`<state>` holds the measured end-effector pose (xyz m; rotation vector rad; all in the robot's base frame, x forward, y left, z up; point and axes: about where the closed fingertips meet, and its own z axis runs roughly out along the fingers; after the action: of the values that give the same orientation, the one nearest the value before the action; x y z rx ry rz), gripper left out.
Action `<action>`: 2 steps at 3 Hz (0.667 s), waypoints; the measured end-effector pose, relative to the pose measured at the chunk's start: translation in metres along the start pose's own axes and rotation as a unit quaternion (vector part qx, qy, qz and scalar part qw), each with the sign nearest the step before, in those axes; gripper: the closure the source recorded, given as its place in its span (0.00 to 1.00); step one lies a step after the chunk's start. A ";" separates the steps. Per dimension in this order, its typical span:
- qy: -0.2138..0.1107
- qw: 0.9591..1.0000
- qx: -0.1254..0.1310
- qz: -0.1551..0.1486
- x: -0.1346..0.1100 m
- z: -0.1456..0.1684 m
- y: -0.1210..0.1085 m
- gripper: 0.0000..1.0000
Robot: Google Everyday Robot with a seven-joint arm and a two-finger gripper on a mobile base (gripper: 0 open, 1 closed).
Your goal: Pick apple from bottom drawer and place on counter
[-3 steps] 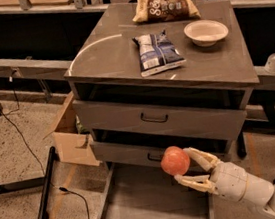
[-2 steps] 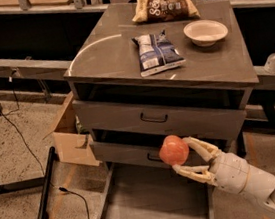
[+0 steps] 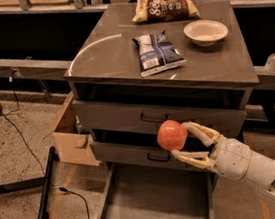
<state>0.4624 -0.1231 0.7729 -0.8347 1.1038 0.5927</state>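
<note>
The reddish-orange apple (image 3: 171, 135) hangs in the air in front of the middle drawer, held at the tips of my gripper (image 3: 180, 140), which is shut on it. The pale arm reaches in from the lower right. Below them the bottom drawer (image 3: 155, 205) is pulled out, with a bare grey floor. The counter (image 3: 105, 55) is the flat grey-brown cabinet top above, marked by a pale curved streak at its left.
On the counter lie a blue snack bag (image 3: 157, 53), a tan chip bag (image 3: 164, 7) and a cream bowl (image 3: 206, 32). Two shut drawers with dark handles (image 3: 153, 117) face me. A cardboard box (image 3: 70, 135) and cables (image 3: 9, 128) sit at the left on the floor.
The gripper has lifted the apple up and slightly to the right, from just above the bottom drawer to the level of the middle drawer front.
</note>
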 end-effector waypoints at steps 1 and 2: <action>-0.038 0.999 0.031 0.010 -0.015 0.001 -0.012 1.00; -0.044 0.999 0.029 0.013 -0.016 0.004 -0.012 0.82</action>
<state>0.4678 -0.1269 0.7919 -0.7381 1.0489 0.6099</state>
